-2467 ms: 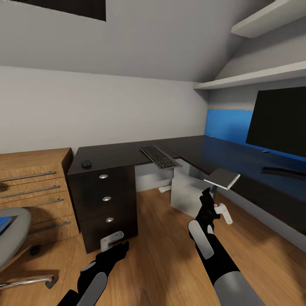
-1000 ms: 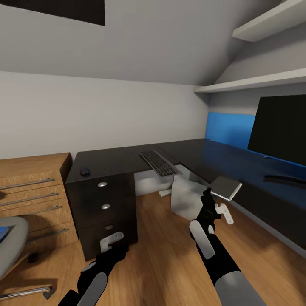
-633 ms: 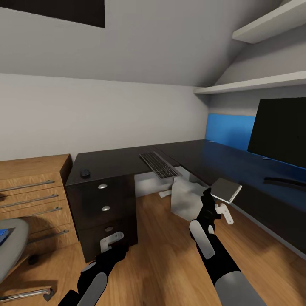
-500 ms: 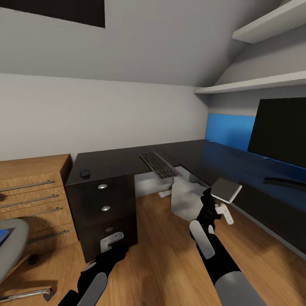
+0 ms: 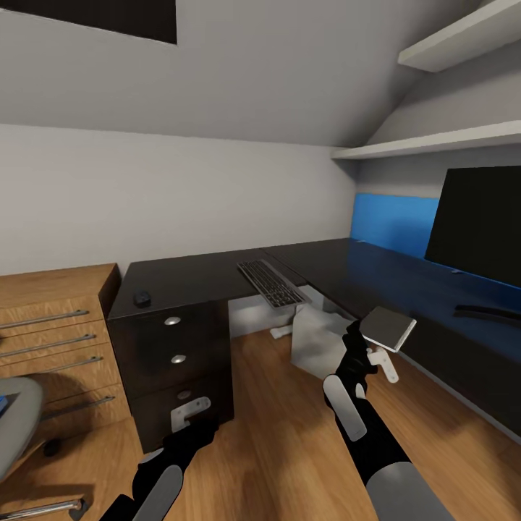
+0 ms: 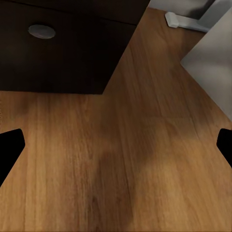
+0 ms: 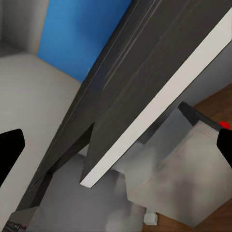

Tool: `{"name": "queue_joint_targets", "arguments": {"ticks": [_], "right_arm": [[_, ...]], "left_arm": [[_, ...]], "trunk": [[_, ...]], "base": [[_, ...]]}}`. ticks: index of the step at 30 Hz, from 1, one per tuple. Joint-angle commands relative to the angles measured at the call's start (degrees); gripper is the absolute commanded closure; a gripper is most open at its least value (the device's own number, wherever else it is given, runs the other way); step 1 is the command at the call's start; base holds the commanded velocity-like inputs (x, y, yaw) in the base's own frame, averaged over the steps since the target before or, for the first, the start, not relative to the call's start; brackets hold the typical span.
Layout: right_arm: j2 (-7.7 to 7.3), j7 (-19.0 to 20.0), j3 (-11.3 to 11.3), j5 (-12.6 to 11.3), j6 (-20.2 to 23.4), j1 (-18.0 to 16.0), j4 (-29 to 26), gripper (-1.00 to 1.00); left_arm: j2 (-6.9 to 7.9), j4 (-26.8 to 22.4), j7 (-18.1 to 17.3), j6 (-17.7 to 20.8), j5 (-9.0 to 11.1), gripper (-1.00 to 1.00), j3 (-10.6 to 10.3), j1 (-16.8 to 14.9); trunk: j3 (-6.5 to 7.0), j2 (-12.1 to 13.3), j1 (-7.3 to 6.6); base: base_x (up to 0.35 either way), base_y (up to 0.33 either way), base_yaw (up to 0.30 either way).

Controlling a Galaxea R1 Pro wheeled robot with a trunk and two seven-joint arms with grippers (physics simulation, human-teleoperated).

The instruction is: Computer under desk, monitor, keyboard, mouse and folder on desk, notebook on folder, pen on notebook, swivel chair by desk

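The black desk [image 5: 202,275] runs along the wall and turns right. On it lie the dark keyboard [image 5: 271,284], overhanging the inner edge, and the small black mouse [image 5: 142,297] at its left end. The black monitor [image 5: 481,224] stands at the right, and the pale computer [image 5: 318,344] sits on the floor below the desk. My right gripper [image 5: 376,351] is open and empty near the grey notebook [image 5: 388,328] [image 7: 145,96], which sits at the desk edge. My left gripper [image 5: 189,412] hangs open low by the drawers. The swivel chair [image 5: 14,427] shows at the lower left, with a sliver of the blue folder [image 5: 2,402].
A light wooden drawer cabinet [image 5: 54,340] stands left of the desk. A blue wall panel [image 5: 394,224] sits behind the monitor, with white shelves [image 5: 434,137] above. Wooden floor [image 5: 282,434] stretches between me and the desk. A silver drawer knob [image 6: 41,31] shows in the left wrist view.
The whole picture has shifted a little, so the camera has moved; the chair has slid further out at the left. Both arms hold their pose, the right gripper still empty.
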Motion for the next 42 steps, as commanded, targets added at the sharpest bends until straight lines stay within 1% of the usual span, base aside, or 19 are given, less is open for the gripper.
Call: {"name": "queue_joint_targets", "arguments": {"ticks": [1, 5, 7, 9, 12, 13, 17, 20, 35, 36, 42], "right_arm": [[-0.05, -0.2, 0.1, -0.2, -0.2, 0.0, 0.0, -1.0], [-0.15, -0.2, -0.1, -0.2, -0.2, 0.0, 0.1, -1.0], [-0.63, -0.2, -2.0, -0.3, 0.0, 0.0, 0.7, -1.0], [-0.91, -0.2, -3.2, -0.3, 0.1, 0.0, 1.0, -1.0], [-1.72, -0.2, -3.9, -0.4, 0.2, 0.0, 1.2, -1.0], [-2.33, -0.2, -4.1, -0.5, 0.2, 0.0, 1.3, -1.0], [-3.52, -0.2, -4.6, -1.6, 0.3, 0.0, 1.4, -1.0], [-3.84, -0.1, -4.7, -2.2, 0.3, 0.0, 1.4, -1.0], [-3.96, -0.1, -4.7, -2.6, 0.3, 0.0, 1.4, -1.0], [-3.95, -0.1, -4.7, -2.6, 0.3, 0.0, 1.4, 1.0], [-3.89, -0.1, -4.6, -2.6, 0.3, 0.0, 1.4, 1.0]], "left_arm": [[0.06, 0.0, 0.5, 0.1, 0.4, -1.0, -0.1, -0.1], [0.06, 0.0, 0.4, 0.1, 0.4, -1.0, -0.1, -0.1], [0.06, 0.0, 0.4, 0.1, 0.4, -1.0, -0.1, -0.1], [0.06, 0.0, 0.4, 0.1, 0.4, -1.0, -0.1, -0.1], [0.06, 0.0, 0.4, 0.1, 0.4, -1.0, -0.1, -0.1], [0.04, 0.0, 0.4, 0.1, 0.4, -1.0, -0.1, -0.1], [0.03, 0.0, 0.4, 0.1, 0.4, -1.0, -0.1, -0.1], [0.02, 0.1, 0.4, 0.1, 0.4, -1.0, -0.1, -0.1], [0.04, 0.1, 0.4, 0.1, 0.4, -1.0, -0.1, -0.1], [0.05, 0.1, 0.4, 0.1, 0.4, -1.0, -0.1, -0.1], [-0.01, 0.1, 0.4, 0.2, 0.4, -1.0, -0.1, -0.1]], "trunk": [[-0.06, 0.0, -0.01], [-0.06, 0.0, -0.01], [-0.06, 0.0, -0.01], [-0.06, 0.0, -0.01], [-0.06, 0.0, -0.01], [-0.06, 0.0, -0.01], [-0.06, 0.0, -0.01], [-0.06, 0.0, -0.01], [-0.06, 0.0, -0.01], [-0.06, 0.0, -0.01], [-0.06, 0.0, -0.01]], "base": [[0.005, 0.0, 0.0], [0.003, 0.0, 0.0], [0.001, 0.0, 0.0], [0.0, 0.0, 0.0], [0.0, 0.0, 0.0], [0.0, 0.0, 0.0], [0.0, 0.0, 0.0], [0.0, 0.0, 0.0], [0.0, 0.0, 0.0], [0.0, 0.0, 0.0], [0.0, 0.0, 0.0]]}}
